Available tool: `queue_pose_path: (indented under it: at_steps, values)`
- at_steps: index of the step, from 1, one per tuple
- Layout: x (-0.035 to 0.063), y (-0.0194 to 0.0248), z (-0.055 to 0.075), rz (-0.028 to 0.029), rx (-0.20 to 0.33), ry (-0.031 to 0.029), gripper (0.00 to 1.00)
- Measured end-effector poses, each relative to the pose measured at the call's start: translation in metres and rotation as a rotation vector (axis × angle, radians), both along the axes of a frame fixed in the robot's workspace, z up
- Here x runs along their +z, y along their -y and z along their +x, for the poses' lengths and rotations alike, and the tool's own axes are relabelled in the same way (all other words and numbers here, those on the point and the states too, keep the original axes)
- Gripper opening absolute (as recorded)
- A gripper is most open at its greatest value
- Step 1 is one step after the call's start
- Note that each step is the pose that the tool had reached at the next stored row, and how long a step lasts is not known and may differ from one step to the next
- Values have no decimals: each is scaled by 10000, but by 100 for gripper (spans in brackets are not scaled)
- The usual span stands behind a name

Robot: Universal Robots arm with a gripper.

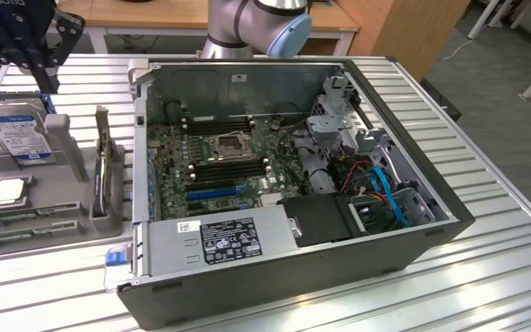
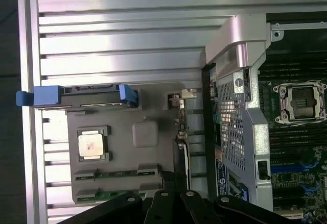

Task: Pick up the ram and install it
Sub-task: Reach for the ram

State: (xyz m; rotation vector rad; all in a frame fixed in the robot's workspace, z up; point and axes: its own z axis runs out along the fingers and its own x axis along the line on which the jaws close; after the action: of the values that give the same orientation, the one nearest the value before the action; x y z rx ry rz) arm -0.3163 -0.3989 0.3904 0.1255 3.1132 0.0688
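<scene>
1. Nearest to you in the exterior view is the computer case (image 1: 293, 294). It lies on its side on the slatted table (image 1: 496, 270) with the open face up, so the inside can be reached from above.
2. On the exterior view's left of the case stands the grey holder (image 1: 67, 207). The ram (image 1: 21, 216) stands on its long edge in a recess at its near end, with a second green stick (image 1: 14, 236) just beside it. It is not yet lifted. I judge that the recesses keep each part at a known place for picking.
3. A little farther on the same holder you find the square CPU chip (image 1: 7, 191), and behind it the hard drive (image 1: 16, 131), standing upright in its bracket.
4. Inside the case, the motherboard (image 1: 169, 162) faces up. The long black slots (image 1: 229, 166) beside the socket (image 1: 227, 144) look empty, and I judge that the ram belongs there.
5. Farther back, the gripper (image 1: 46, 72) hangs above the far end of the holder, over the hard drive and well apart from the ram. Its fingers are pressed together and hold nothing.
6. Farthest is the arm (image 1: 247, 21), rising behind the case.
</scene>
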Motion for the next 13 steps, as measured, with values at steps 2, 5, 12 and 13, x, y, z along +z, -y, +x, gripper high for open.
queue_pose_path:
  at_steps: [2,5,12,13]
  values:
    - [0,0,-41,-1,-6,-1,10]
    - [-1,0,-95,0,-15,-1,10]
    - [-2,0,-230,0,-36,-1,10]
    - [-2,0,-248,-1,-39,-1,10]
